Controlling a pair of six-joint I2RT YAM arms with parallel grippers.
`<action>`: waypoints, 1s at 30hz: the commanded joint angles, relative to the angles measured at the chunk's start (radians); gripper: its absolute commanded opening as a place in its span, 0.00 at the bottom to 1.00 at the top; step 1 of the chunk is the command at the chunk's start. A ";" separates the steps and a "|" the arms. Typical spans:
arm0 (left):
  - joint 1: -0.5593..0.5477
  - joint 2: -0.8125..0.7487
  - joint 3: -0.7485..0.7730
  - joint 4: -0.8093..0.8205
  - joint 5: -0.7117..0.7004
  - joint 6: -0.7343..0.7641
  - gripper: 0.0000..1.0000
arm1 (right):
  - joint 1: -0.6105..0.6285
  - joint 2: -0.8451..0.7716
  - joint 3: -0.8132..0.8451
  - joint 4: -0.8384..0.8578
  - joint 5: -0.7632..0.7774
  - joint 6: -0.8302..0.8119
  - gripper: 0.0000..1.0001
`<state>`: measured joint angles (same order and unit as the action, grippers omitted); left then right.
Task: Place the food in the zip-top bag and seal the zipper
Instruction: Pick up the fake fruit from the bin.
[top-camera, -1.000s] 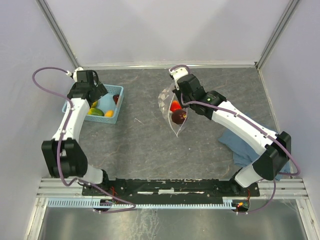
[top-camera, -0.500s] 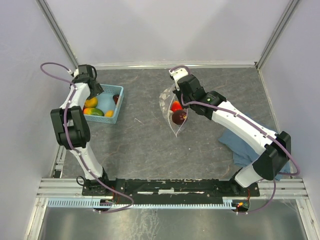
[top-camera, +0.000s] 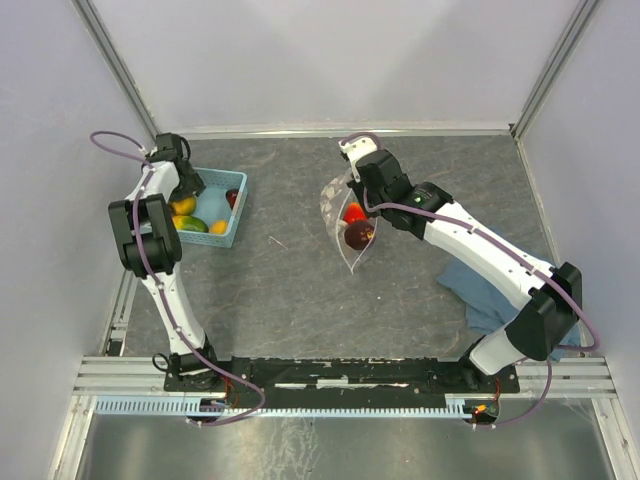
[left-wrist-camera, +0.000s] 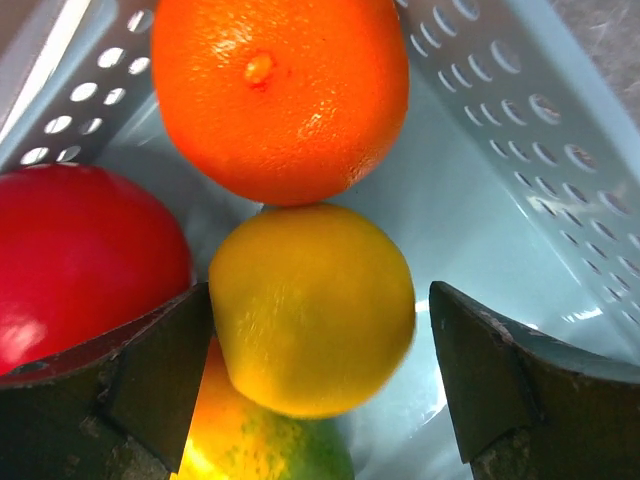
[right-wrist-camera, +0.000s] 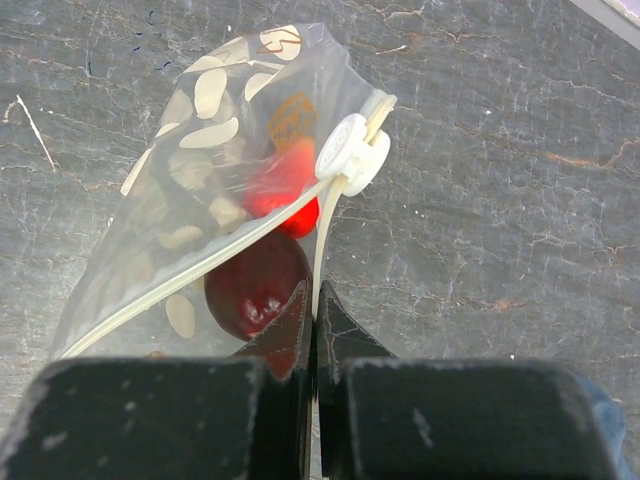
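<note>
My left gripper (left-wrist-camera: 320, 330) is open inside the light-blue basket (top-camera: 228, 212), its jaws on either side of a yellow fruit (left-wrist-camera: 310, 310). The left jaw is close against the fruit and the right jaw stands apart from it. An orange fruit (left-wrist-camera: 280, 95), a red one (left-wrist-camera: 80, 260) and a green-orange one (left-wrist-camera: 260, 450) lie around it. My right gripper (right-wrist-camera: 316, 300) is shut on the zipper strip (right-wrist-camera: 322, 230) of the spotted clear bag (right-wrist-camera: 200, 150) and holds it up. The bag (top-camera: 340, 250) holds a red fruit (right-wrist-camera: 285, 190) and a dark purple one (right-wrist-camera: 255, 285). The white slider (right-wrist-camera: 352, 150) sits at the strip's far end.
The basket stands at the back left by the frame post, its perforated wall (left-wrist-camera: 500, 130) close to my left jaws. A blue cloth (top-camera: 490, 290) lies crumpled at the right under my right arm. Grey walls enclose the back and sides.
My left arm has changed pose and its gripper has shifted toward the basket's far-left corner, down among the fruits. The right arm and the bag have not moved.
</note>
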<state>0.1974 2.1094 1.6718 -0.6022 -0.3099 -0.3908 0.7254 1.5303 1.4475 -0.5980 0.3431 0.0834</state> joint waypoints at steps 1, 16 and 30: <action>0.004 0.055 0.052 -0.012 0.047 0.056 0.92 | -0.007 -0.039 -0.002 0.043 0.018 -0.008 0.02; -0.010 -0.010 0.041 -0.008 0.170 0.070 0.62 | -0.010 -0.039 -0.003 0.043 0.008 -0.007 0.02; -0.144 -0.283 -0.047 -0.006 0.244 0.011 0.57 | -0.010 -0.057 0.012 0.018 -0.013 0.021 0.01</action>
<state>0.1032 1.9331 1.6459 -0.6258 -0.1188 -0.3725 0.7181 1.5288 1.4418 -0.5934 0.3336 0.0845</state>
